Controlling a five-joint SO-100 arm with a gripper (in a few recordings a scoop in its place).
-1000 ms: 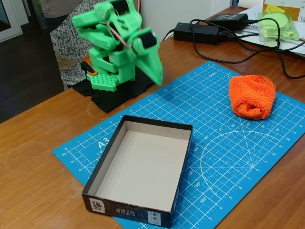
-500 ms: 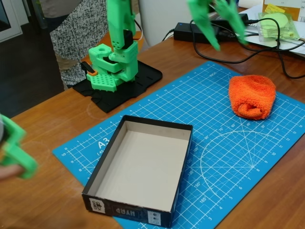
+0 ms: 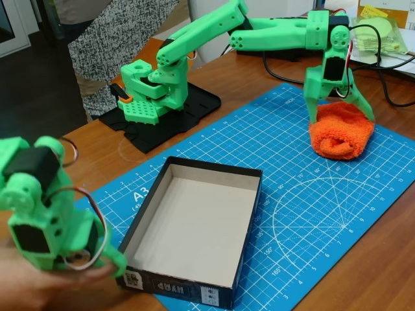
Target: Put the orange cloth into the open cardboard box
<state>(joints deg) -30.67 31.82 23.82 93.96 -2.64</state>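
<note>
Barely begun: the hand (image 3: 342, 111), fingers apart, straddles the orange cloth (image 3: 342, 132) near the blue mat's (image 3: 305, 214) far right corner, ungrasped, while the open cardboard box (image 3: 192, 227) sits empty.

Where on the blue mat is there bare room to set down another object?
Free: the mat right of the open cardboard box, below the orange cloth; also between box and arm base. Crowded: around the cloth, where the gripper stands with jaws spread over it.
</note>
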